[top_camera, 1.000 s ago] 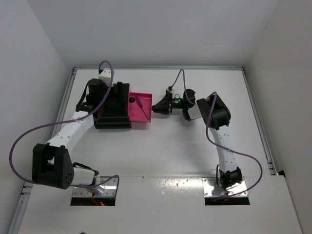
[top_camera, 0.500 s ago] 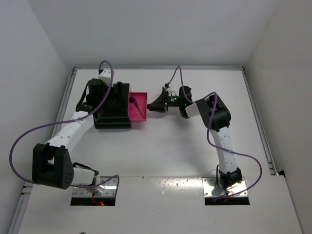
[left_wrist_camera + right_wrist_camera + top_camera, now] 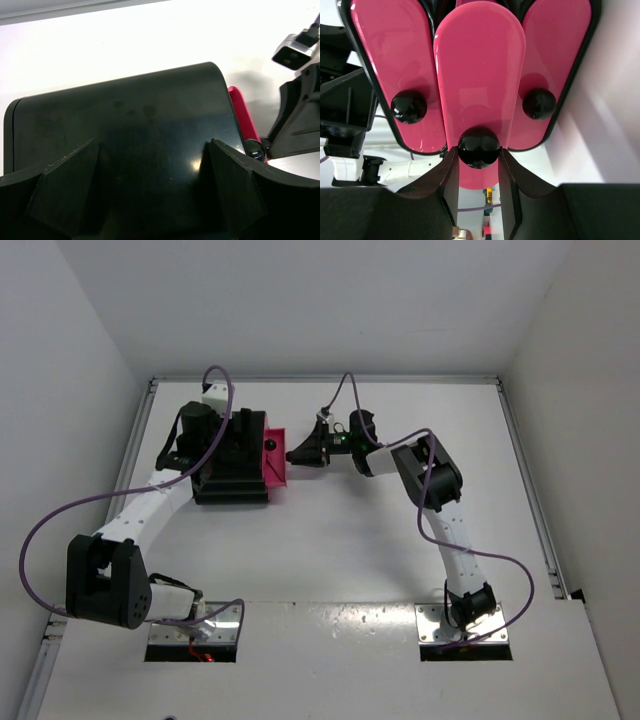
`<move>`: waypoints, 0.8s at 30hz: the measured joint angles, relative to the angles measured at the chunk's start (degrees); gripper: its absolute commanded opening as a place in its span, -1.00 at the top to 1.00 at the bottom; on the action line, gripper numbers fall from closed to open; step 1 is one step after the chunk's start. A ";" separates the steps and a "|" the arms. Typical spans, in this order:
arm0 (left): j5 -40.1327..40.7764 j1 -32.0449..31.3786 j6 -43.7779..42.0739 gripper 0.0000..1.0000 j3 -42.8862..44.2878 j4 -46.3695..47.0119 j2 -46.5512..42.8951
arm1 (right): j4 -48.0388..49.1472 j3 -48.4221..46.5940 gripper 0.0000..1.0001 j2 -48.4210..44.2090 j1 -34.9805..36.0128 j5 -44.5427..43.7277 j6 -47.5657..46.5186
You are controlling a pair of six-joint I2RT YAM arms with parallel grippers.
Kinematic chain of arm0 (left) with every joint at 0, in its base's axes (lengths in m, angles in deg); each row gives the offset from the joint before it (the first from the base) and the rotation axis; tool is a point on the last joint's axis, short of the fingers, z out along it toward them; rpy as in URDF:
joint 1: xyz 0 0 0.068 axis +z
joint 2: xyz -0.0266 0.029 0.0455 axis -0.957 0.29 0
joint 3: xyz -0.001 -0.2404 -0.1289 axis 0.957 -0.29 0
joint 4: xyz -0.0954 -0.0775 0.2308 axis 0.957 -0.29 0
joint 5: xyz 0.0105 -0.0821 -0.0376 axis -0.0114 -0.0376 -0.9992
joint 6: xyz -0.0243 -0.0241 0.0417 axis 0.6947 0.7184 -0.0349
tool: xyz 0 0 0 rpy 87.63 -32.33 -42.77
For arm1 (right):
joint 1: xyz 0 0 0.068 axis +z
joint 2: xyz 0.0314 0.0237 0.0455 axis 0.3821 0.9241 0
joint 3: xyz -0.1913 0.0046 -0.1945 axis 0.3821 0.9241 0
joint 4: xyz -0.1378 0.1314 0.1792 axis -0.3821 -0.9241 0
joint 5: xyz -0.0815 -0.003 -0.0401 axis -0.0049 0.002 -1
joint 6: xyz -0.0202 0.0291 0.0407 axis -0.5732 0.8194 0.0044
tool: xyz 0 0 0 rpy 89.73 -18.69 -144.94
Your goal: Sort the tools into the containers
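Observation:
The black cabinet (image 3: 230, 480) holds three pink drawers. In the right wrist view the middle drawer (image 3: 479, 65) stands out a little from the two beside it. My right gripper (image 3: 479, 156) is shut on that drawer's round black knob (image 3: 479, 145); in the top view the gripper (image 3: 294, 454) is at the cabinet's right side, where a short strip of pink drawer (image 3: 272, 458) shows. My left gripper (image 3: 150, 187) is open, its fingers (image 3: 67, 187) spread wide and resting on the cabinet's black top (image 3: 125, 130). A thin tool is in view in the open drawer.
The outer drawers' knobs (image 3: 409, 107) (image 3: 539, 103) sit either side of my right fingers. The left arm (image 3: 150, 505) reaches the cabinet from the near left. White walls ring the table, with a metal rail (image 3: 525, 470) along the right.
My right gripper has moved left with the knob, sliding the pink drawer most of the way into the cabinet. The thin tool seen in the drawer is still partly in view. The left arm has not moved.

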 measured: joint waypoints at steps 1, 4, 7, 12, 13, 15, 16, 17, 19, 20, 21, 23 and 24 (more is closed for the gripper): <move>-0.02 0.00 0.00 -1.00 -0.07 0.07 0.00 | -0.11 -0.59 0.84 0.39 0.31 -0.07 -0.02; -0.02 0.00 0.00 -1.00 -0.35 0.46 -0.11 | -0.22 -2.58 0.82 1.53 1.42 -0.37 -0.02; -0.02 0.00 0.00 -1.00 -0.37 0.48 -0.11 | -0.24 -4.33 0.79 2.56 2.34 -0.90 0.04; -0.02 0.00 0.00 -1.00 -0.42 0.55 -0.11 | -0.26 -6.29 0.79 3.58 3.58 -1.95 0.04; -0.02 0.00 0.00 -1.00 -0.59 0.81 -0.13 | -0.39 -6.43 0.79 3.63 3.74 -2.19 0.02; -0.04 0.00 -0.04 -1.00 -0.74 1.03 -0.22 | -0.37 -6.84 0.77 3.96 4.13 -2.60 0.09; -0.04 0.00 -0.04 -1.00 -0.74 1.05 -0.22 | -0.35 -7.13 0.77 4.15 4.28 -2.80 0.15; -0.04 0.00 -0.04 -1.00 -0.74 1.05 -0.22 | -0.24 -7.28 0.77 4.28 4.48 -3.02 0.22; -0.04 0.00 -0.04 -1.00 -0.76 1.09 -0.22 | -0.09 -7.39 0.77 4.35 4.74 -3.50 0.28; -0.04 0.00 -0.04 -1.00 -0.76 1.11 -0.22 | 0.02 -7.39 0.77 4.37 4.87 -3.72 0.31; -0.04 0.00 -0.04 -1.00 -0.81 1.18 -0.22 | 0.11 -7.39 0.77 4.37 4.98 -4.02 0.33; -0.04 0.00 -0.07 -1.00 -0.85 1.27 -0.22 | 0.28 -7.39 0.75 4.42 5.22 -4.42 0.42; -0.07 0.00 -0.04 -1.00 -0.85 1.29 -0.22 | 0.31 -7.39 0.75 4.44 5.31 -4.59 0.48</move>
